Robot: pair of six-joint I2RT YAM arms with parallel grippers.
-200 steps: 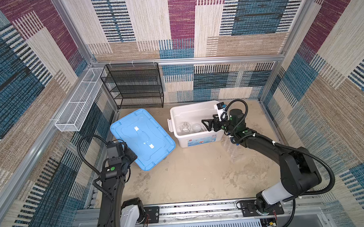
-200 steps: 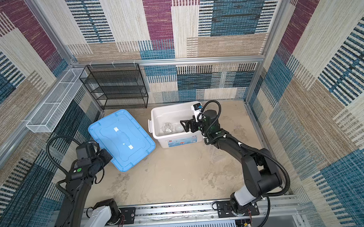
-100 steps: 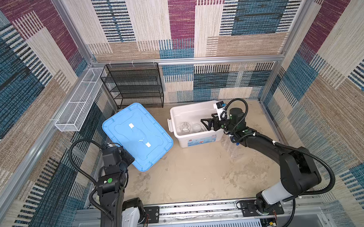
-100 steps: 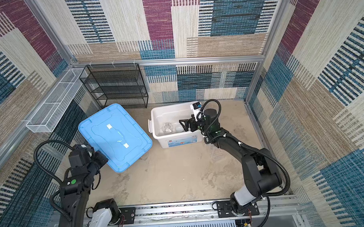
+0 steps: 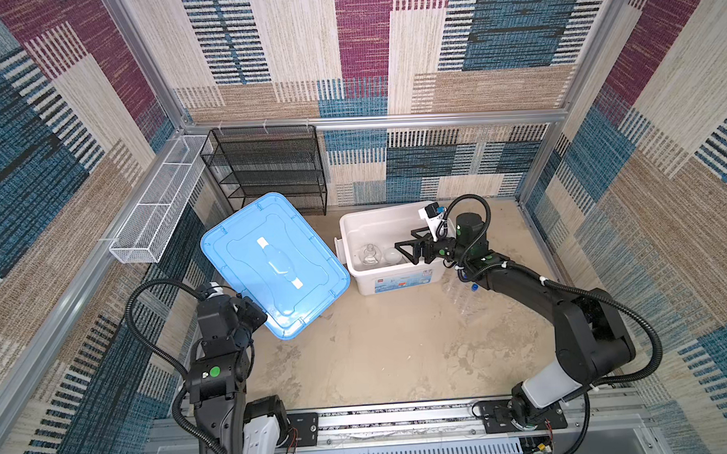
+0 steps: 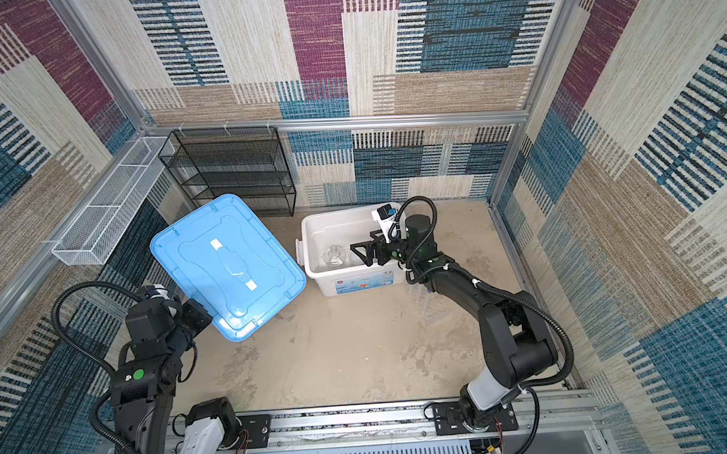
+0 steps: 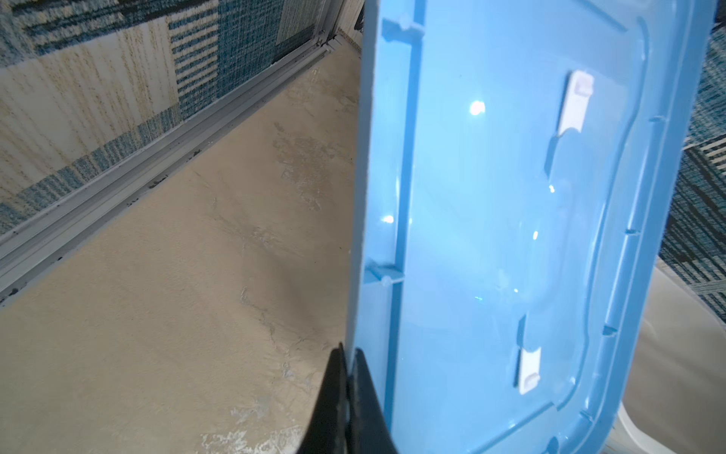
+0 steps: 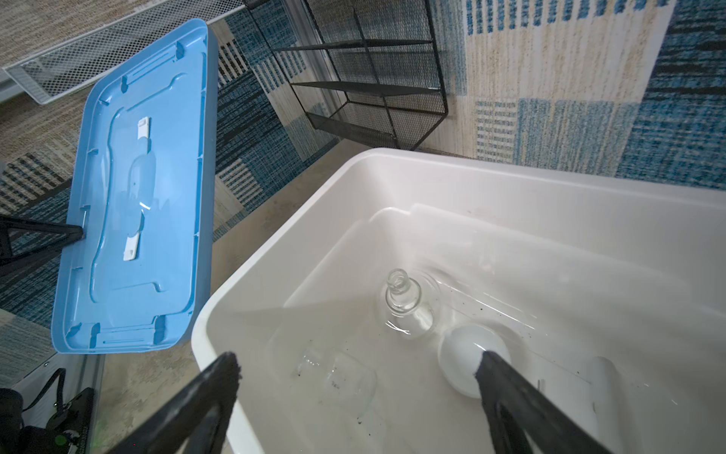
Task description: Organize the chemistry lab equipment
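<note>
My left gripper is shut on the near edge of the blue lid, which hangs tilted above the floor. My right gripper is open and empty above the white bin. Inside the bin stand a clear glass flask and a small white bowl. A second clear glass vessel lies on its side there, and a white pestle lies at the bin's side. A blue-capped test tube lies on the floor right of the bin, partly under my right arm.
A black wire rack stands against the back wall, close behind the raised lid. A white mesh basket hangs on the left wall. The bin sits at the middle of the back, with beige floor in front of it.
My left gripper has lifted the blue lid off the floor, tilted it and drawn it left and back. The right gripper has stayed over the bin, still open.
</note>
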